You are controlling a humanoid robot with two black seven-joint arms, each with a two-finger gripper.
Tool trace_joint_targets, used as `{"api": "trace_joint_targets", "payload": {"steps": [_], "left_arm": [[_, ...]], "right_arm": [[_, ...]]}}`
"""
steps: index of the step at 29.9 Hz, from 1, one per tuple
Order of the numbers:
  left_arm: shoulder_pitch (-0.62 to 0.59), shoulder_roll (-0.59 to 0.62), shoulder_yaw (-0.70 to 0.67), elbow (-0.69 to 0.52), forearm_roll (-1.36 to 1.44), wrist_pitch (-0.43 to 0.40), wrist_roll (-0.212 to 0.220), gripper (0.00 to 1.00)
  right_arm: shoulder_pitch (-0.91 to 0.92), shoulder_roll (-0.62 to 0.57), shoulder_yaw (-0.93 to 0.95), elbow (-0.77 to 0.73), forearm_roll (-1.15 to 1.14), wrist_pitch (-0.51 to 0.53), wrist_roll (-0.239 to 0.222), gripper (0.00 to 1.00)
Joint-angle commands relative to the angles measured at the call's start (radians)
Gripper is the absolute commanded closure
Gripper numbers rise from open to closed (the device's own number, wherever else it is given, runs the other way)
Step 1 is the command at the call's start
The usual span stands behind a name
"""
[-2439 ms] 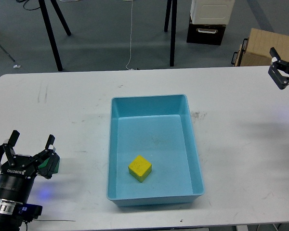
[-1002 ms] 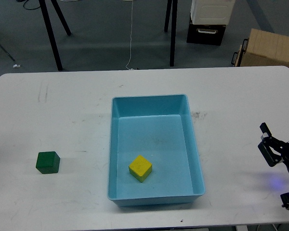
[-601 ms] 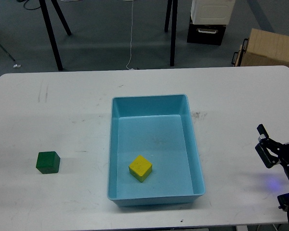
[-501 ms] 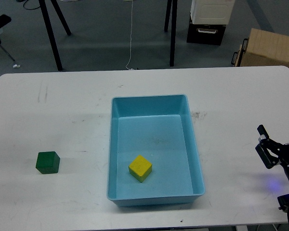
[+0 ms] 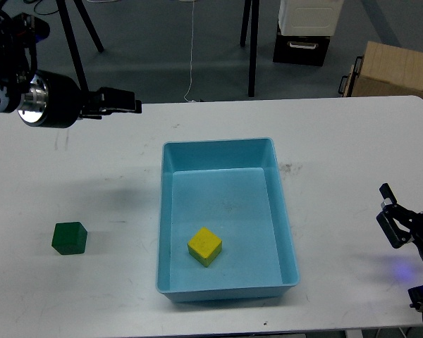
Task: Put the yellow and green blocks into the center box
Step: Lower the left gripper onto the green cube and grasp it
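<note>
A yellow block lies inside the light blue box at the middle of the white table. A green block sits on the table at the left, well apart from the box. My left arm comes in at the upper left; its gripper points right, high above the table's far left part, far from the green block, and its fingers cannot be told apart. My right gripper is open and empty near the table's right front corner.
The bare table spreads on both sides of the box. Beyond its far edge on the floor stand black stand legs, a black and white crate and a wooden cabinet.
My left arm has left the green block at the front left and now hangs high at the upper left. My right gripper came down from the upper right and rests at the front right.
</note>
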Motion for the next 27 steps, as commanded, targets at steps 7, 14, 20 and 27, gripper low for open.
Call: {"api": "trace_joint_targets", "payload": {"steps": [7, 14, 20, 27], "left_arm": [[0.062, -0.031, 0.156, 0.009, 0.027, 0.0, 0.002, 0.0], [0.22, -0.033, 0.137, 0.092, 0.128, 0.0, 0.002, 0.0], [0.269, -0.031, 0.097, 0.112, 0.17, 0.0, 0.002, 0.0], [0.289, -0.019, 0.084, 0.12, 0.17, 0.0, 0.0, 0.0]], "right_arm": [[0.0, 0.0, -0.007, -0.08, 0.0, 0.008, -0.005, 0.04], [0.018, 0.0, -0.037, -0.112, -0.001, 0.008, -0.01, 0.04], [0.024, 0.001, -0.051, -0.121, -0.023, 0.008, -0.01, 0.04], [0.024, 0.009, -0.051, -0.121, -0.026, 0.008, -0.01, 0.03]]}}
